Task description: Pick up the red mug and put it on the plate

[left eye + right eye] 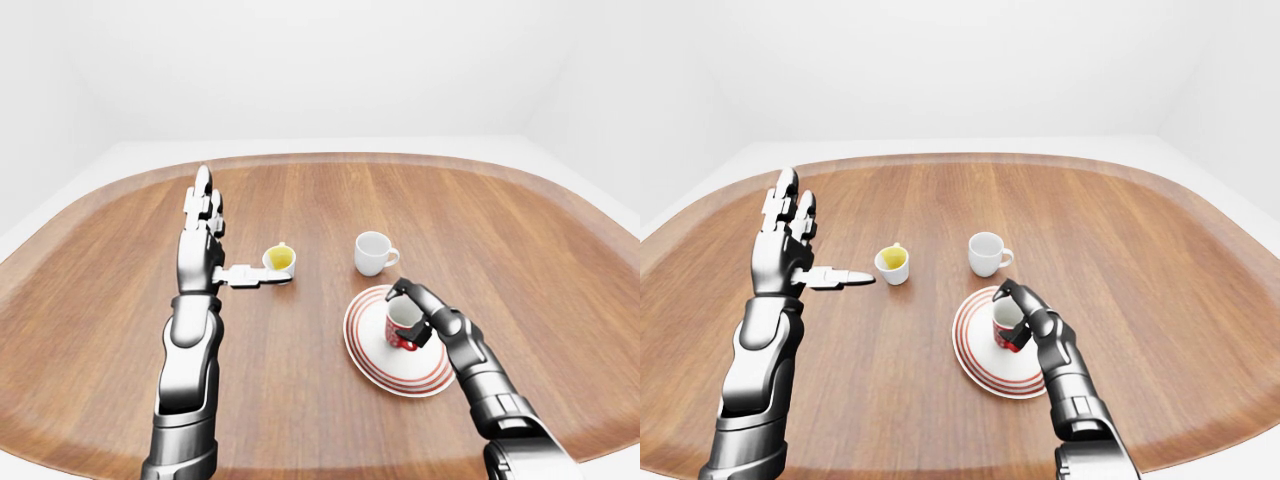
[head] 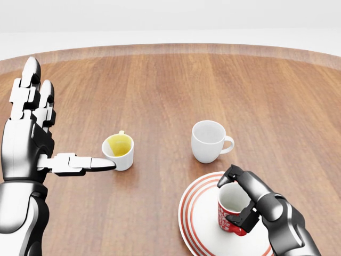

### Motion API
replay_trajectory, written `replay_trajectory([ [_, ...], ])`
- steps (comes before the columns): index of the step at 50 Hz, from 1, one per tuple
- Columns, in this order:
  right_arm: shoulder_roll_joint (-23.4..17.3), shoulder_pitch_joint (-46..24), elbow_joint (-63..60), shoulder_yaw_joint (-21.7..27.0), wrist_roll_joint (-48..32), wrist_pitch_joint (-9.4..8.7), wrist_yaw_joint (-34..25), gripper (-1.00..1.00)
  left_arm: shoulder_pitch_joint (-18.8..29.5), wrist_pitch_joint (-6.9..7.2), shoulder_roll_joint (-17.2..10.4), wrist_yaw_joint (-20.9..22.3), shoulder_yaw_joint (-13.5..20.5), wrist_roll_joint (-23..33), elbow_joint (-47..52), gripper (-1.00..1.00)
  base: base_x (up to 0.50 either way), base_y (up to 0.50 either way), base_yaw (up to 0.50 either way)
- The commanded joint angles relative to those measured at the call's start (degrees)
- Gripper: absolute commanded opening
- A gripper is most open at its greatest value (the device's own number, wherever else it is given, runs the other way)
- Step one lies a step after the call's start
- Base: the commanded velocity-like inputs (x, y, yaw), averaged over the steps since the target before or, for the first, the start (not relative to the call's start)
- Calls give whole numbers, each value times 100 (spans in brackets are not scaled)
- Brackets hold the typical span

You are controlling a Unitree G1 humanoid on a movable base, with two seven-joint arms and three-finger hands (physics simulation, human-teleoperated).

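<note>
The red mug point(image 2: 232, 212) with a white inside stands upright over the middle of the red-striped white plate point(image 2: 200, 218) at the bottom right of the head view. My right hand point(image 2: 242, 201) is shut on the mug, fingers wrapped round its rim and side. I cannot tell whether the mug's base touches the plate. My left hand point(image 2: 40, 133) is open at the left, fingers pointing up, its thumb tip beside the yellow-filled cup.
A small white cup with a yellow inside point(image 2: 119, 151) sits left of centre. A plain white mug point(image 2: 209, 140) stands just above the plate, handle to the right. The wooden table's raised rim point(image 1: 330, 160) curves along the top.
</note>
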State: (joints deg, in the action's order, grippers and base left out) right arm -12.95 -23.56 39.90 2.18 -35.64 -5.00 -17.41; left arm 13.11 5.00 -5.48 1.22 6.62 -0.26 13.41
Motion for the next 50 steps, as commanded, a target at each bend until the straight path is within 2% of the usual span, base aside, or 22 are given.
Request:
replay_trajectory([
  [1, 6, -52, 23, 30, 270, 0, 389, -100, -15, 0, -4, 2, 6, -7, -12, 100, 0, 0, 0],
  [7, 0, -61, 16, 29, 262, 0, 371, -100, -18, 0, 2, 1, -11, 8, 13, 100, 0, 0, 0],
  [8, -2, -62, 10, 29, 259, 0, 366, -65, -18, 0, 3, 0, -13, 11, 11, 100, 0, 0, 0],
  [9, -5, -63, -2, 31, 255, 0, 367, 29, -15, 0, 5, 0, -14, 13, 9, 100, 0, 0, 0],
  [10, -7, -64, -6, 30, 251, 0, 361, 81, -14, 0, 7, -1, -15, 14, 11, 100, 0, 0, 0],
  [11, -7, -66, -12, 31, 250, 0, 357, 100, -15, 0, 8, -1, -17, 14, 18, 100, 0, 0, 0],
  [39, 24, -9, -200, 23, 183, 0, 293, 100, -17, 0, 13, 5, -23, 22, 37, 100, 0, 0, 0],
  [50, -70, 206, -2009, 247, 185, 0, -418, 100, 106, 0, -68, 51, 58, -19, 396, 100, 0, 0, 0],
])
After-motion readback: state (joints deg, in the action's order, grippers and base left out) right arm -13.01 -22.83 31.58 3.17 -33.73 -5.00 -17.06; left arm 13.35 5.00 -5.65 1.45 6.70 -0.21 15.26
